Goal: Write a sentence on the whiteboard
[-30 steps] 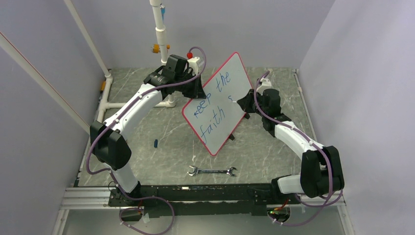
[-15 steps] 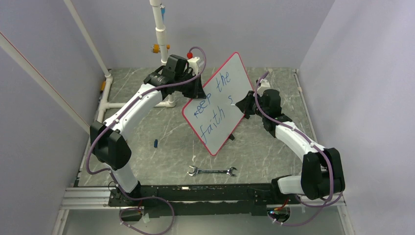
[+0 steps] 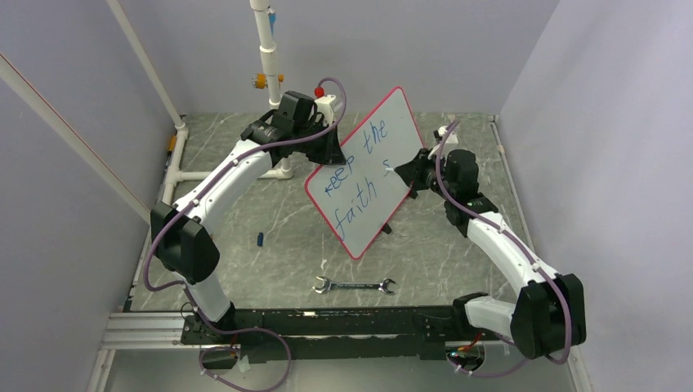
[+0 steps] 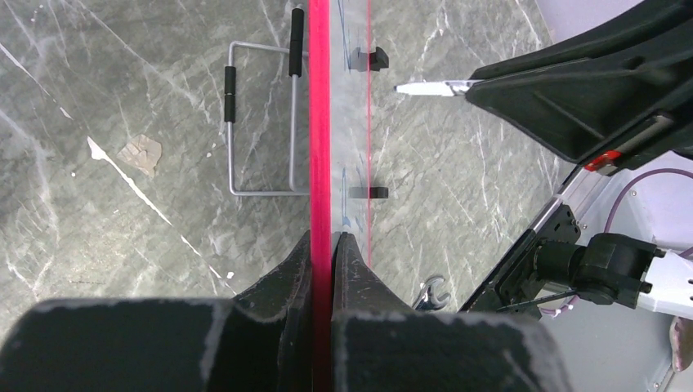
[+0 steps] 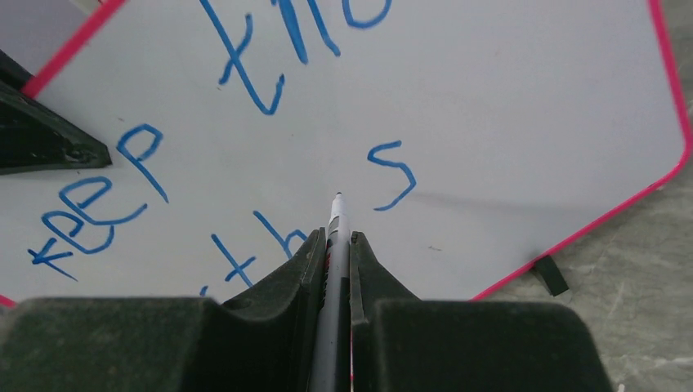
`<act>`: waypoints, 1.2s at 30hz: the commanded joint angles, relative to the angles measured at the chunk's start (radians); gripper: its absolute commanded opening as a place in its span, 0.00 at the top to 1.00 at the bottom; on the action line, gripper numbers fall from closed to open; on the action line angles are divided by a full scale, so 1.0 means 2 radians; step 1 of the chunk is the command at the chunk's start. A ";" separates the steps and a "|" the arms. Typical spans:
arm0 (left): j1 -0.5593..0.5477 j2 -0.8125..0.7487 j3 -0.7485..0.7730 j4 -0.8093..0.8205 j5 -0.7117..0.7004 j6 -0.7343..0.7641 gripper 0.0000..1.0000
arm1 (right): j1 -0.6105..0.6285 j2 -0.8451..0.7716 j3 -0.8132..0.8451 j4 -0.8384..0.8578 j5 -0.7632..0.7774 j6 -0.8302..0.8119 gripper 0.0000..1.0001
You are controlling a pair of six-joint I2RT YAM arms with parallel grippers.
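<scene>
Adding to the sentence (image 3: 365, 167) on the whiteboard (image 3: 404, 122), which stands tilted at the middle of the bench (image 3: 270, 212).
We find the left claw (image 4: 323, 238) pinching its rim and the right claw (image 5: 333, 238) pinching the marker (image 5: 334, 214) beside the lone "s"; we advise light, even pressure and a steady board.

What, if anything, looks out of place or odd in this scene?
A wrench lies on the table, unrelated to writing. A small dark blue piece, perhaps a pen cap, lies loose left of the whiteboard. The whiteboard is tilted, held by its rim in the left gripper.
</scene>
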State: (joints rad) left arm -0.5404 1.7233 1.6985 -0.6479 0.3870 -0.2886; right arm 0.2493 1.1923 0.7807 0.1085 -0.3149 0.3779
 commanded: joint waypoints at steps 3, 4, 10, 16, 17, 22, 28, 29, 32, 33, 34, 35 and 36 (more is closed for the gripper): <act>-0.007 0.003 -0.002 -0.029 -0.051 0.075 1.00 | -0.014 -0.020 0.014 0.030 0.034 0.007 1.00; -0.007 0.003 -0.002 -0.029 -0.050 0.075 1.00 | -0.018 -0.016 0.016 0.032 0.033 0.008 1.00; -0.008 0.004 -0.002 -0.028 -0.051 0.076 1.00 | -0.036 0.016 0.029 0.048 0.019 0.021 1.00; -0.009 0.004 -0.002 -0.028 -0.049 0.075 1.00 | -0.037 0.039 0.036 0.064 0.006 0.027 1.00; -0.009 0.004 -0.002 -0.028 -0.049 0.075 1.00 | -0.037 0.043 0.037 0.066 0.004 0.028 1.00; -0.008 0.004 -0.002 -0.028 -0.049 0.075 1.00 | -0.038 0.062 0.040 0.078 -0.006 0.034 1.00; -0.010 0.005 -0.002 -0.029 -0.048 0.075 1.00 | -0.038 0.078 0.045 0.085 -0.006 0.037 1.00; -0.009 0.006 -0.002 -0.029 -0.048 0.075 1.00 | -0.038 0.080 0.046 0.086 -0.006 0.037 1.00; -0.010 0.006 -0.002 -0.028 -0.047 0.075 1.00 | -0.037 0.087 0.047 0.087 -0.005 0.037 1.00; -0.010 0.006 -0.002 -0.029 -0.047 0.075 1.00 | -0.037 0.088 0.048 0.088 -0.004 0.037 1.00; -0.010 0.006 -0.002 -0.029 -0.047 0.075 1.00 | -0.037 0.089 0.049 0.088 -0.003 0.037 1.00; -0.009 0.006 -0.002 -0.029 -0.047 0.075 1.00 | -0.038 0.091 0.050 0.089 -0.002 0.037 1.00; -0.010 0.006 -0.002 -0.029 -0.047 0.075 1.00 | -0.038 0.092 0.051 0.089 -0.001 0.037 1.00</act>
State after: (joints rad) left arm -0.5426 1.7233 1.6997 -0.6479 0.3851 -0.2832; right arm 0.1772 1.3678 0.8318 0.2195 -0.3161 0.4461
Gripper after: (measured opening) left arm 0.097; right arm 0.141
